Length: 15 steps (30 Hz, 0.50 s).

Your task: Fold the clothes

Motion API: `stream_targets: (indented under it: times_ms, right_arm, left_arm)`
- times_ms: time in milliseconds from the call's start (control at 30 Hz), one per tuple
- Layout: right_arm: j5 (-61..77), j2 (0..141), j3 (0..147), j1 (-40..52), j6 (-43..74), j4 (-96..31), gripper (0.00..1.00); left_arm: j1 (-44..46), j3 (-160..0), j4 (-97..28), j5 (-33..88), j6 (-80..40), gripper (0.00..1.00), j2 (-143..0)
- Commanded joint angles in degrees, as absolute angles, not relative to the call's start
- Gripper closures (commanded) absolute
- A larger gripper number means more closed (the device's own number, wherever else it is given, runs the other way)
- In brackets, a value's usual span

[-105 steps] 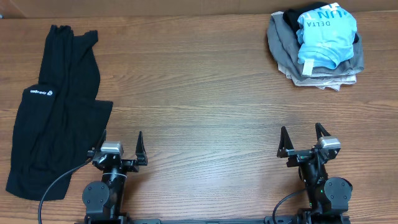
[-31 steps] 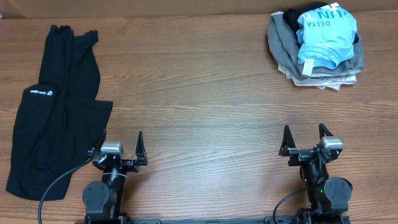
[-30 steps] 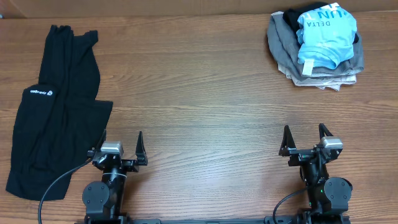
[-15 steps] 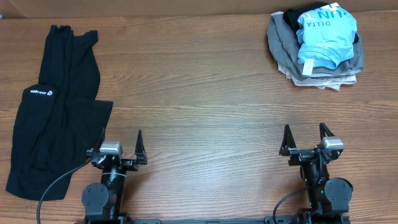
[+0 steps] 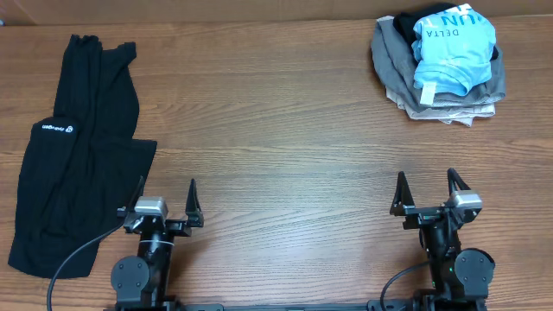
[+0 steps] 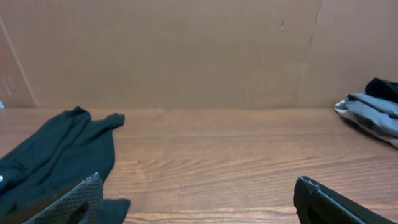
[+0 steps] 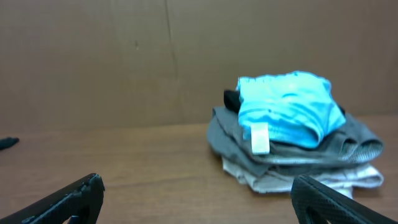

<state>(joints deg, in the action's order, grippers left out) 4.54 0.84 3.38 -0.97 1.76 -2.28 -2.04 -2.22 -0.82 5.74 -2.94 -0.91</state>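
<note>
The black garment (image 5: 79,147) with a small white logo lies spread and wrinkly along the table's left side; it also shows at the left of the left wrist view (image 6: 56,155). My left gripper (image 5: 164,197) is open and empty at the front left, just right of the garment's lower edge, with the table between its fingers (image 6: 196,190). My right gripper (image 5: 427,187) is open and empty at the front right, its fingers wide apart in the right wrist view (image 7: 196,186).
A pile of folded grey and beige garments (image 5: 441,91) topped by a light blue "DELTA" shirt (image 5: 451,47) sits at the back right, also in the right wrist view (image 7: 292,140). A brown cardboard wall (image 6: 186,50) stands behind the wooden table (image 5: 285,130).
Both grippers have risen slightly. The garment and the pile have not moved.
</note>
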Motion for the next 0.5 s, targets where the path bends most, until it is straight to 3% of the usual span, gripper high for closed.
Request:
stream_targets:
  times_ms: [0,467]
  right_arm:
    - [5.3,0.16,6.72,-0.43,2.17,-2.68,0.0]
    - [6.31,0.25,12.93,-0.43,2.15,-8.6,0.0]
  left_arm:
    - [-2.66,-5.02,-0.58,6.02,-4.23,0.0,-0.75]
    - [-2.66,-18.06,-0.62,10.94,-4.29,0.0,-21.1]
